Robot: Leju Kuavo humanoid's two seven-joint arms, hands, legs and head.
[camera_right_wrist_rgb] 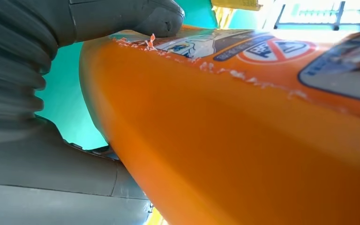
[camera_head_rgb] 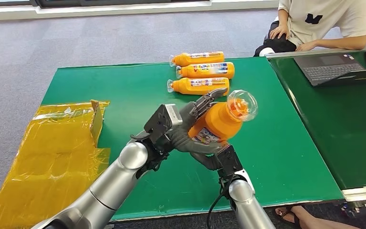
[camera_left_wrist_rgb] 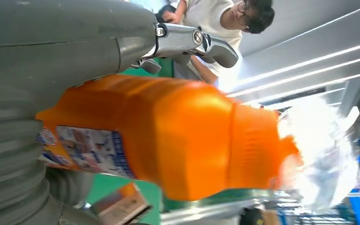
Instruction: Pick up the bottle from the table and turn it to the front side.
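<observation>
Head view: an orange bottle (camera_head_rgb: 221, 121) held up above the green table (camera_head_rgb: 124, 90), tilted, its clear cap (camera_head_rgb: 243, 104) pointing up and toward the right. Left hand (camera_head_rgb: 183, 126) wrapped around the bottle's lower body from the left, dark fingers (camera_head_rgb: 208, 101) reaching over the upper side. Right hand (camera_head_rgb: 214, 157) cupped underneath the bottle's base, touching it from below. Label partly visible at the lower end, between the two hands. Further back on the table, three more orange bottles (camera_head_rgb: 202, 71) lying on their sides in a row, caps to the left, well apart from the held one. Yellow plastic sheeting (camera_head_rgb: 52, 148) draped over the table's left end. On a second green table to the right, an open laptop (camera_head_rgb: 336, 67), with a seated person (camera_head_rgb: 324, 21) behind it. A sandalled foot (camera_head_rgb: 298, 217) at the lower right edge.

Left wrist view: same bottle (camera_left_wrist_rgb: 183, 140) crossing the frame, gripped against the grey ribbed cover and thumb of the left hand (camera_left_wrist_rgb: 42, 61), metallic fingers (camera_left_wrist_rgb: 192, 42) closed over its far side. Clear cap (camera_left_wrist_rgb: 323, 154) blurred and bright. Label (camera_left_wrist_rgb: 86, 147) near the palm end.

Right wrist view: orange wall of the bottle (camera_right_wrist_rgb: 243, 140) pressed close, grey thumb (camera_right_wrist_rgb: 136, 18) of the right hand (camera_right_wrist_rgb: 51, 117) resting on its labelled face, holding it. Label edge (camera_right_wrist_rgb: 272, 49) torn and ragged.
</observation>
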